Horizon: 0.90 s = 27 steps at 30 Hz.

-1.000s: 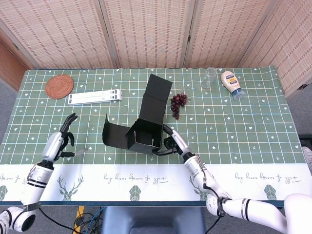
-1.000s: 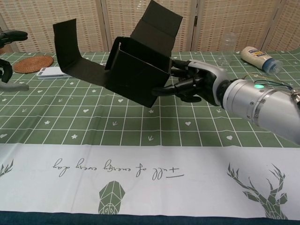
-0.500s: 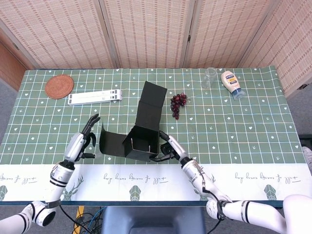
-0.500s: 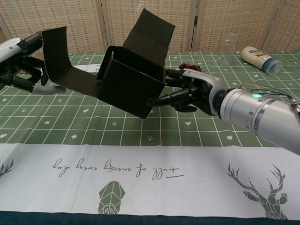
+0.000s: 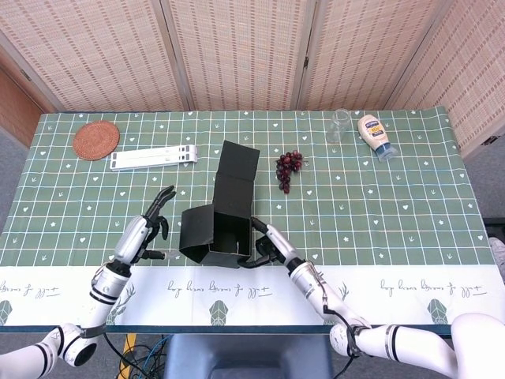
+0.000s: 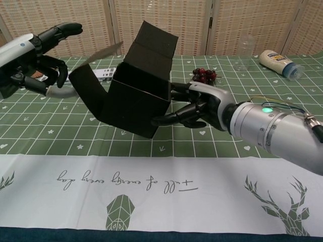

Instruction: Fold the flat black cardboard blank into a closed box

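The black cardboard box (image 5: 215, 225) is half folded and held tilted above the table, its tall lid flap (image 5: 237, 172) sticking up behind. In the chest view the box (image 6: 136, 103) has a loose side flap (image 6: 90, 88) swung toward its open left end. My right hand (image 5: 266, 246) grips the box's right wall, with the thumb across the front face and the fingers (image 6: 184, 89) along the side. My left hand (image 5: 148, 230) is spread just left of the side flap; in the chest view the left hand (image 6: 35, 55) looks close to it, contact unclear.
A round woven coaster (image 5: 95, 139) and a white folding stand (image 5: 154, 157) lie at the back left. Grapes (image 5: 287, 167) sit just behind and right of the box. A glass (image 5: 340, 125) and a mayonnaise bottle (image 5: 375, 136) are at the back right.
The box has come toward me and left in my right hand. My left hand rose and closed in on the side flap, which has swung from spread flat toward the box's open end.
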Each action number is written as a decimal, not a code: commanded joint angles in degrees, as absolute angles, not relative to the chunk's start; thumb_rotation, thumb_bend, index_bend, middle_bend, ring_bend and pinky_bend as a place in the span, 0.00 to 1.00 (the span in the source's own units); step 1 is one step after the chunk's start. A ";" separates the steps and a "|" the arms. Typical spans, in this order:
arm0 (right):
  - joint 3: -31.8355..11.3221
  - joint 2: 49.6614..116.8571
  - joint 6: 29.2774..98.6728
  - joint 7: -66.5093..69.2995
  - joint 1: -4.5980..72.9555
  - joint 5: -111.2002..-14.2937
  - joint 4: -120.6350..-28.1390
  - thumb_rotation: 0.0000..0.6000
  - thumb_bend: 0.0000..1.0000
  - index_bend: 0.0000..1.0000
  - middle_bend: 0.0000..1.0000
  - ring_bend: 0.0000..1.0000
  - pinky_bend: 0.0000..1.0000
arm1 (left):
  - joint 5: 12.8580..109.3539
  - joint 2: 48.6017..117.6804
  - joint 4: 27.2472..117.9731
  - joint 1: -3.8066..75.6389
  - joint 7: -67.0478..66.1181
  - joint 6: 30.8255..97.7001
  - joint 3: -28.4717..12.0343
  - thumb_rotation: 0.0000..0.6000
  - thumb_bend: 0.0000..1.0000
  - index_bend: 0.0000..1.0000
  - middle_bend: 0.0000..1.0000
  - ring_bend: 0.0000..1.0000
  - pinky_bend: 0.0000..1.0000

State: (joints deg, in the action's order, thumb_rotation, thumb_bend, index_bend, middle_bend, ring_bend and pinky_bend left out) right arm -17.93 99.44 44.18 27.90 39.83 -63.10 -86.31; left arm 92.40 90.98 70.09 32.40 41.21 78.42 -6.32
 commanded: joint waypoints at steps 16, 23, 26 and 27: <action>-16.80 102.03 43.58 14.60 43.55 -54.33 -85.26 1.00 0.41 0.34 0.42 0.86 1.00 | 97.58 97.89 58.92 33.92 41.21 79.75 -1.66 1.00 0.14 0.20 0.10 0.67 0.91; -16.20 103.13 43.45 10.54 44.73 -51.79 -83.95 1.00 0.41 0.34 0.42 0.86 1.00 | 100.55 101.83 50.30 34.92 41.72 81.66 0.45 1.00 0.14 0.26 0.15 0.68 0.91; -15.91 103.41 43.35 9.31 45.06 -51.39 -83.41 1.00 0.41 0.34 0.42 0.86 1.00 | 101.85 103.52 46.08 35.29 41.88 82.81 1.47 1.00 0.14 0.30 0.19 0.68 0.91; -15.79 103.51 43.35 8.88 45.14 -51.31 -83.14 1.00 0.41 0.34 0.42 0.86 1.00 | 102.27 104.19 44.50 35.35 42.00 83.31 1.88 1.00 0.14 0.30 0.19 0.68 0.91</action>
State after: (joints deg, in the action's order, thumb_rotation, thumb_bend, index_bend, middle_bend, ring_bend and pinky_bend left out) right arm -15.92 103.39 43.39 9.09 45.02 -51.44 -83.32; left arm 100.93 102.43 47.57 34.93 41.74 82.05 0.74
